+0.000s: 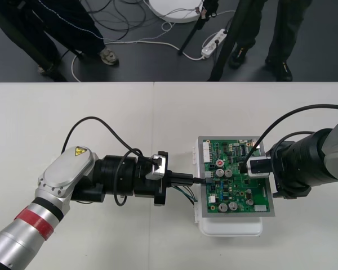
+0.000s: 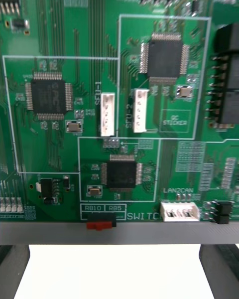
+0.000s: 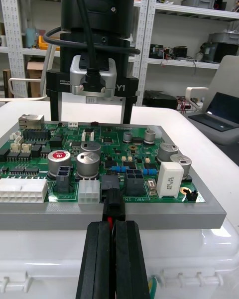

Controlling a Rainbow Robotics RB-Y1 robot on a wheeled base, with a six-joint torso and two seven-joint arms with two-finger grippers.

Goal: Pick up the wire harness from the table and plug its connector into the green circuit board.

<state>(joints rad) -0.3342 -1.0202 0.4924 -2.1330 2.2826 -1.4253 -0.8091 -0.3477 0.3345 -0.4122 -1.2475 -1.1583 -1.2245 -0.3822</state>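
The green circuit board (image 1: 234, 185) lies on its white base (image 1: 231, 226) right of the table's middle. My left gripper (image 1: 200, 180) reaches the board's left edge and is shut on the harness. In the left wrist view the fingers (image 3: 129, 259) pinch the small black plug (image 3: 113, 202), with a red wire between them. The plug's tip meets a black socket (image 3: 110, 183) at the board's edge; how deep it sits I cannot tell. Loose wires (image 1: 183, 194) trail under the left gripper. My right gripper (image 1: 248, 169) hovers open just beyond the board's right edge, its fingers (image 2: 221, 274) far apart.
Tall capacitors (image 3: 89, 163), a white relay block (image 3: 169, 178) and white connectors (image 3: 22, 189) stand on the board around the socket. Bare table stretches to the left and at the far side of the board.
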